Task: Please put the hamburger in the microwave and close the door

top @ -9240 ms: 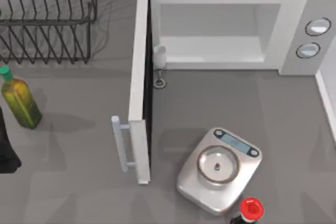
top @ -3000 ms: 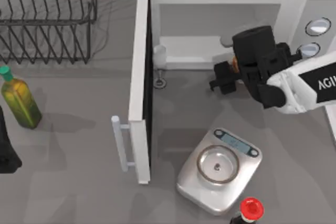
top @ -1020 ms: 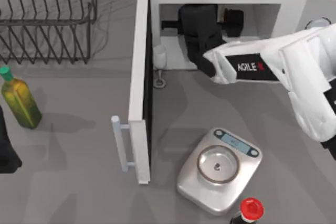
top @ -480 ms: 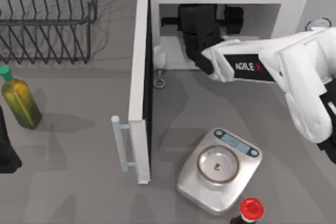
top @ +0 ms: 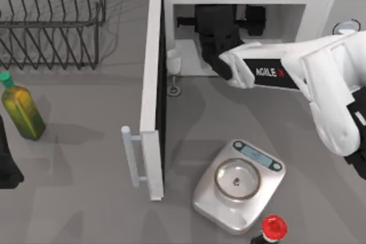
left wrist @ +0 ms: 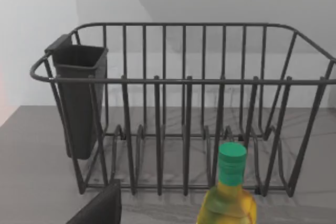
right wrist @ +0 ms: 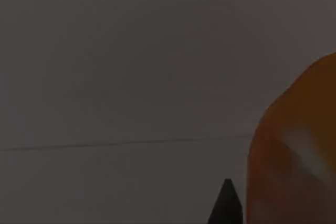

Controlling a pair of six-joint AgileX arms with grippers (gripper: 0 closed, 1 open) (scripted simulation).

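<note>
The right end effector (top: 220, 18) reaches inside the microwave (top: 320, 4), its door (top: 152, 95) wide open; the burger (right wrist: 294, 150) sits right beside it. Its grip state: cannot tell.

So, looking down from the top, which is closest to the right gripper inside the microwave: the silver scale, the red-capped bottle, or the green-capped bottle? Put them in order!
Measured from the right gripper:
1. Silver scale, front of the table, right of the open door.
2. Red-capped bottle, at the front edge just past the scale.
3. Green-capped bottle, far over on the table's left.
</note>
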